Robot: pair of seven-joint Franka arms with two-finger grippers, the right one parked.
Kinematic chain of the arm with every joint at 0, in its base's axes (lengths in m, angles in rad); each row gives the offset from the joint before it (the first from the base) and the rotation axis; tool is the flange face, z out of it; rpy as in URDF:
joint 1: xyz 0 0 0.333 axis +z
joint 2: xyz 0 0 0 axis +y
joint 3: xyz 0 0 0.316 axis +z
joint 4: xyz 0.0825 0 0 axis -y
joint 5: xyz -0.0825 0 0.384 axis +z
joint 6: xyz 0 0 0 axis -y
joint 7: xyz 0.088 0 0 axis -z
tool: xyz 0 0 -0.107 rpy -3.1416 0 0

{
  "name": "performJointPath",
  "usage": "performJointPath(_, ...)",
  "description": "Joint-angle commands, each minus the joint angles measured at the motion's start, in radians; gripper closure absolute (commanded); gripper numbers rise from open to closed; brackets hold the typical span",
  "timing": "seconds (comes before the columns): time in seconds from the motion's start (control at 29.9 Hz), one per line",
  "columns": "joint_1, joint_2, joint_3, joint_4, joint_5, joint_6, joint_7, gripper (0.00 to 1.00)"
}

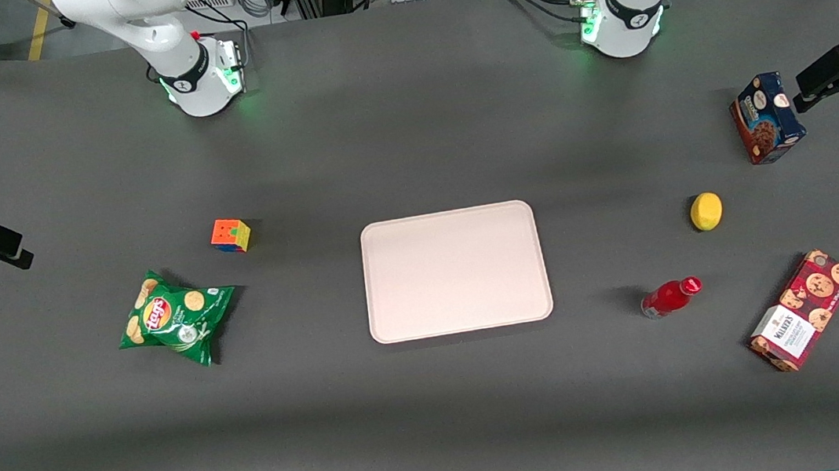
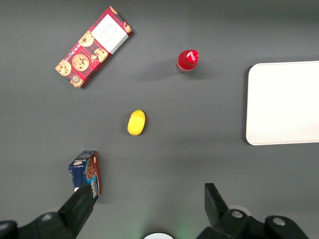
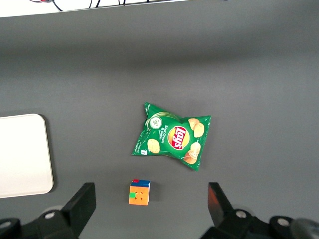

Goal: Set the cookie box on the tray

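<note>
A matte dark grey table [image 1: 410, 150] with a smooth, even covering carried all items. The tray [image 1: 456, 271], a flat pale pinkish-cream rectangle with rounded corners and a low rim, lay at the table's centre, nothing on it. The cookie box [image 1: 765, 118], a small navy carton with a brown printed front, stood upright near the table edge at the working arm's end, well apart from the tray. A smooth yellow lemon [image 1: 706, 211] lay nearer the front camera than that carton; a red bottle [image 1: 670, 297] and a long red cookie box [image 1: 803, 309] lay nearer still. The gripper [image 2: 149, 206] hung high above the table, jaws wide apart and holding nothing, one dark finger [image 2: 79, 206] overlapping the cookie box [image 2: 86, 175] in the wrist view.
</note>
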Motion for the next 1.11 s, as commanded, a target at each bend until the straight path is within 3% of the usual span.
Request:
performJointPath(0.0,-0.005,-0.014,0.009,-0.008,0.01,-0.001,0.011,0.0)
performJointPath(1.07,-0.008,0.02,0.008,0.001,-0.012,0.029,-0.024,0.0)
